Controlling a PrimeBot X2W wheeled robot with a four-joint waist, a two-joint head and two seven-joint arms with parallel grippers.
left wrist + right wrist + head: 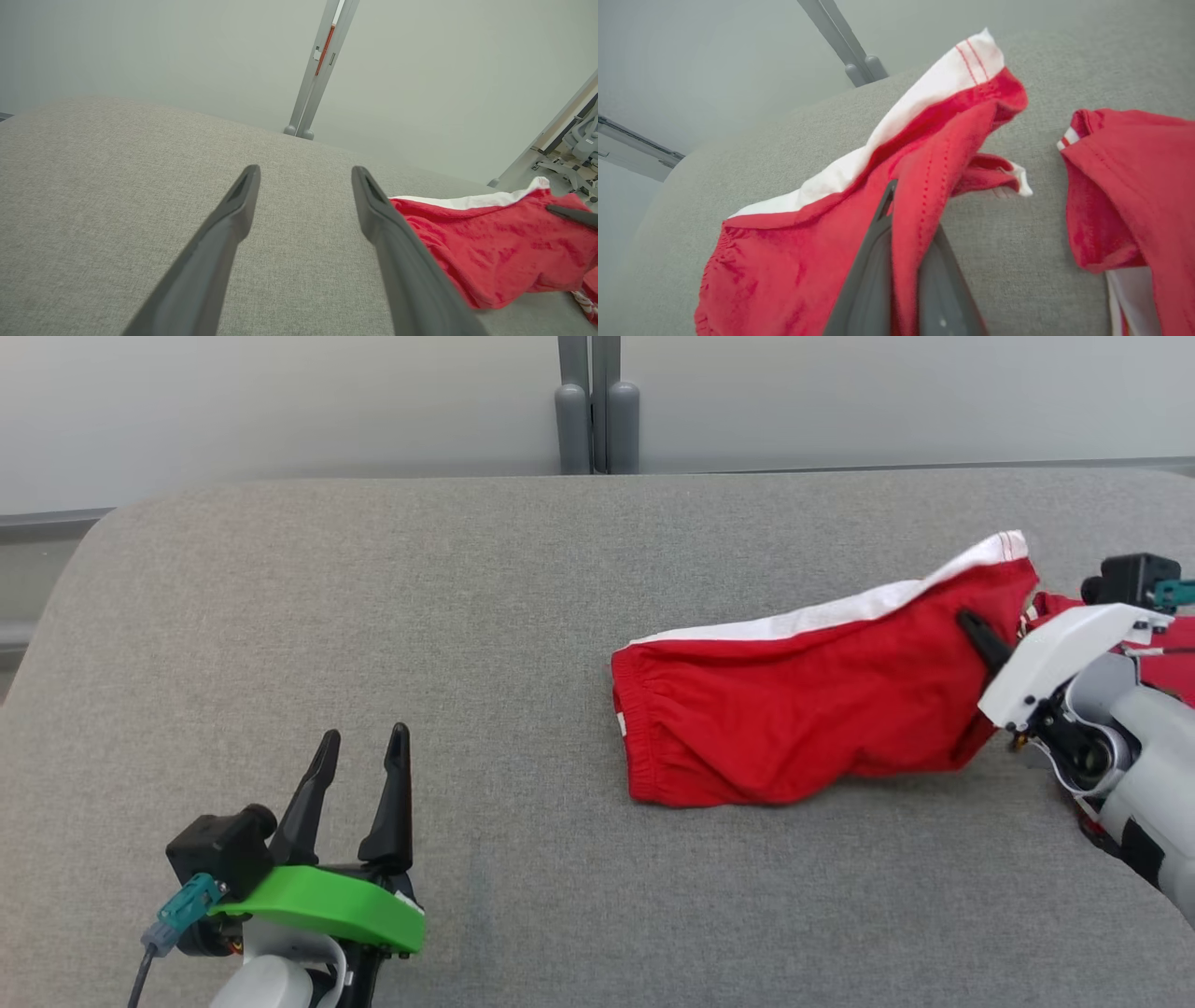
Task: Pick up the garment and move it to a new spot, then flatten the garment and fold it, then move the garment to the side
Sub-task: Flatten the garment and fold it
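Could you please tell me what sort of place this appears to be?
Probably an office or lab test area: a grey fabric-covered table stands before pale partition panels joined by a grey post, and the left wrist view shows an office chair.

The garment lies on the right half of the counter, its waist end toward the middle and its far edge raised toward the back. The right pincer reaches in from the right edge, with a fold of the garment between its fingers. More of the cloth lies further right, beyond that arm. The left pincer sits at the near left over bare counter, well apart from the garment. Behind the counter's middle stands a post.
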